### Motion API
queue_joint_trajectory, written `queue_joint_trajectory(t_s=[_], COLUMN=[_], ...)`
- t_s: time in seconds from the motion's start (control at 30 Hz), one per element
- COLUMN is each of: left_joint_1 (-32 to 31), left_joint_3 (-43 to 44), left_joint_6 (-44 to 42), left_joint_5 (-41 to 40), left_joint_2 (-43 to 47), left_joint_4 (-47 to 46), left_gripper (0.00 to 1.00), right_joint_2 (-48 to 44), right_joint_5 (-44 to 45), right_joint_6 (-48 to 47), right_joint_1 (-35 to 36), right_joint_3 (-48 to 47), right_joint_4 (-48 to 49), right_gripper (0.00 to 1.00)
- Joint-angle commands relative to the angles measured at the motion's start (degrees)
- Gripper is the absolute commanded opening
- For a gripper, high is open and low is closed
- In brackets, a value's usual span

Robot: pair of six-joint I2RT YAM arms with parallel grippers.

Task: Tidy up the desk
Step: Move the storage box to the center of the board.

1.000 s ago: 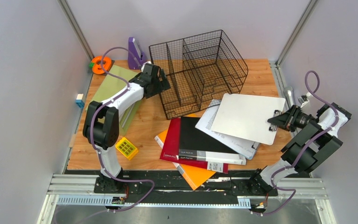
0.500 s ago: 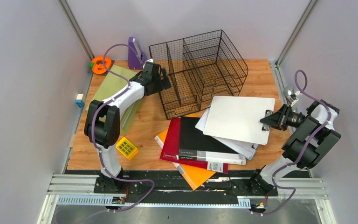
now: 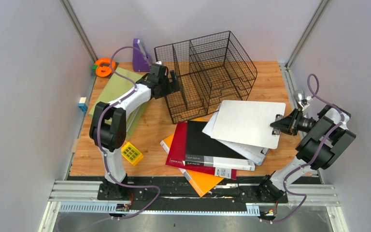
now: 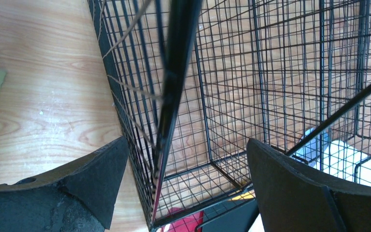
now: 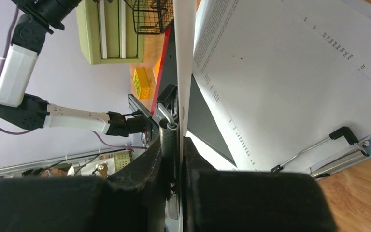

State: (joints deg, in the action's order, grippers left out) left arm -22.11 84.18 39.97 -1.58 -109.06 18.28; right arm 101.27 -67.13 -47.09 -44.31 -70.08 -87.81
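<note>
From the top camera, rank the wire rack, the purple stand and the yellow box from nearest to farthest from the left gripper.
1. Wire rack, its wall between the jaws of the left gripper.
2. Purple stand, back left corner.
3. Yellow box, front left.

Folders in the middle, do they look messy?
Yes. The folders lie in a crooked, fanned pile, and the orange folder at the bottom pokes past the desk at its near edge.
</note>
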Motion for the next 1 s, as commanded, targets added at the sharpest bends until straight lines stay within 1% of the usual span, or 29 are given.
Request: queue_joint_trajectory(t_s=[0.0,0.2,0.3,0.37,0.5,0.77,0.97], left_joint_1=[-0.1,-0.1,-0.1,0.0,0.0,0.0,0.0], left_joint_3=[3.7,6.5,10.1,12.3,12.4,12.1,12.3], left_joint_6=[-0.9,-5.8,-10.1,-11.3,-11.6,-12.1,-13.4], left_joint_5=[0.9,1.2,1.2,0.8,0.3,-0.8,-2.5], left_joint_2=[-1.8,-3.3,-5.4,-6.7,-7.1,-7.4,-7.7], left_joint_4=[-0.9,-0.3,3.3,5.2,4.2,3.7,3.5], left_gripper=[0.99,1.0,1.0,1.0,1.0,1.0,1.0], right_joint_2=[-4.2,-6.6,-8.0,-8.2,-7.6,-4.5,-2.5], right_joint_5=[0.7,1.3,0.3,-1.4,-3.8,-5.1,-1.0], right_joint_6=[-2.0,-4.9,-6.3,-6.6,-7.4,-11.2,-13.3], right_joint_1=[0.8,2.6,4.8,5.4,5.4,5.5,5.4], right_joint_3=[0.4,1.6,2.4,2.3,1.4,1.7,0.2], right_joint_4=[-0.6,-0.6,-0.6,-0.6,-0.6,-0.6,-0.6], right_gripper=[0.0,0.0,0.0,0.0,0.0,0.0,0.0])
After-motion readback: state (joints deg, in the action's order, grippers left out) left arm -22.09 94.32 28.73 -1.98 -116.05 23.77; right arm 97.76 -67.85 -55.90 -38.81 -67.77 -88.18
